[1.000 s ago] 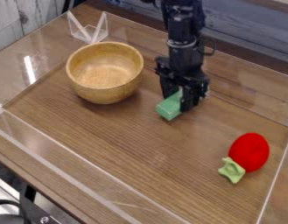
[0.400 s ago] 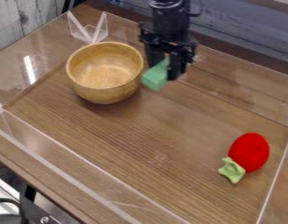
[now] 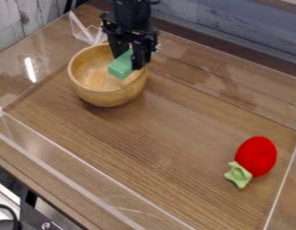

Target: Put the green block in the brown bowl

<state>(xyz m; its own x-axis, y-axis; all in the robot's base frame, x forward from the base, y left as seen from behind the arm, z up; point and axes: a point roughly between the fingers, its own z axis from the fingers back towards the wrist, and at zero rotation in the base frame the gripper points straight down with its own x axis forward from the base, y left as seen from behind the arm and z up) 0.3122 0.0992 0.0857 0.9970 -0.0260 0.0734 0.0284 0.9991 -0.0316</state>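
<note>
My claw [image 3: 122, 59] was closed around the green block [image 3: 121, 66], over the brown bowl [image 3: 102, 92] at the worktop's [image 3: 156, 135] eleven o'clock. Picking and carrying looked done; I judged only lowering and letting go remained.

The block [image 3: 122, 65] — a light mint-green bar — is tilted, over the bowl's far right part. The bowl [image 3: 105, 82] — round, light brown, thick-walled — sits open side up on the tabletop's far left area.
</note>
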